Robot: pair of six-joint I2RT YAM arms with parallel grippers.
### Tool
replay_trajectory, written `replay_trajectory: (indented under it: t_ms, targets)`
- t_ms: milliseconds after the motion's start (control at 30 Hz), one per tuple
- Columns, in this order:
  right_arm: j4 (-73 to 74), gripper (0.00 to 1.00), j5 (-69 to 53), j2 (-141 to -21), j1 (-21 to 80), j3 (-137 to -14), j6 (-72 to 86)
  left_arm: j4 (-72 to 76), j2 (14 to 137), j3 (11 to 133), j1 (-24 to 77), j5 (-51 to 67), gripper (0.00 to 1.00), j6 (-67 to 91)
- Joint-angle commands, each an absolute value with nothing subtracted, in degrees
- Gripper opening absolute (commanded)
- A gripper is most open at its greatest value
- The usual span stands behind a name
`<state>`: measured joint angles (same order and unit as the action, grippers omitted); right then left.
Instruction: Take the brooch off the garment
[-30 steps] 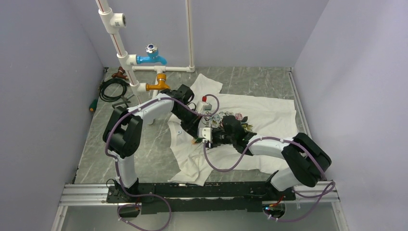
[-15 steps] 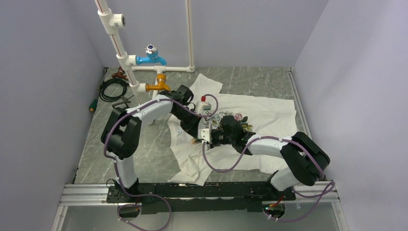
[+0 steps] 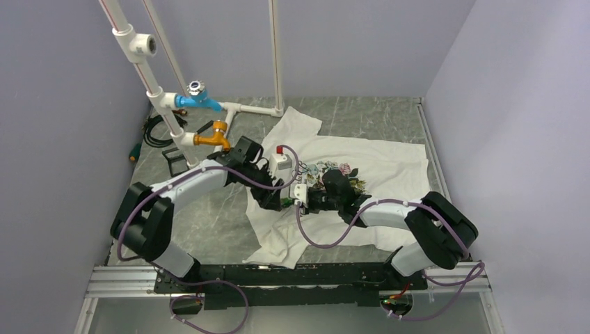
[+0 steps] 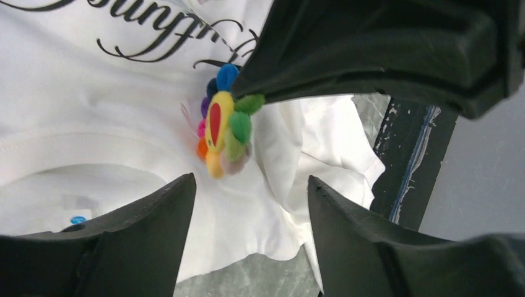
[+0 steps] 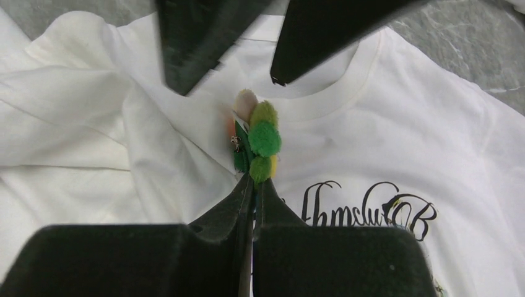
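Observation:
The brooch [image 4: 223, 130], a small flower-shaped pin with rainbow petals, stands on edge against the white garment [image 4: 93, 124] just below the collar. My right gripper [image 5: 255, 182] is shut on the brooch [image 5: 260, 139], pinching its lower petals. My left gripper [image 4: 251, 180] hangs open just short of the pin, its fingers [image 5: 186, 43] apart with nothing between them. From above, both grippers meet over the shirt [image 3: 376, 160]: the left gripper [image 3: 277, 197] and right gripper [image 3: 298, 200] flank the brooch [image 3: 286, 202]. Whether the pin is still fastened to the fabric is hidden.
A white pipe frame [image 3: 149, 87] with a blue tap [image 3: 198, 94] and an orange tap [image 3: 212, 132] leans at the back left beside my left arm. A black cable coil [image 3: 156, 129] and a green-handled tool [image 3: 136, 149] lie by the left wall. Walls close three sides.
My left gripper has opened and its arm has moved slightly to the left. The pipe frame with its taps has shifted left and tilted. The right gripper stays at the brooch.

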<state>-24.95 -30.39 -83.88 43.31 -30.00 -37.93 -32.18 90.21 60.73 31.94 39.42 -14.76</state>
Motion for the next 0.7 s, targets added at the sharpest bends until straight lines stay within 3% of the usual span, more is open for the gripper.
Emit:
replay_trajectory:
  t_ms: [0,300,667]
  targets:
    - [-30.9,0.00,-32.3,-83.0,43.1,-29.6,-34.1,-18.6,80.3,55.8,32.8,40.4,0.75,-16.4]
    - [-30.6,0.00,-31.3,-82.2,42.5,-28.3,-34.8,-30.3,89.9,65.6,37.2,37.7,0.70,-26.5]
    - [-30.0,0.00,-30.8,-81.0,42.2,-26.9,-36.4,-39.1,95.6,70.5,39.2,32.2,0.73,-34.3]
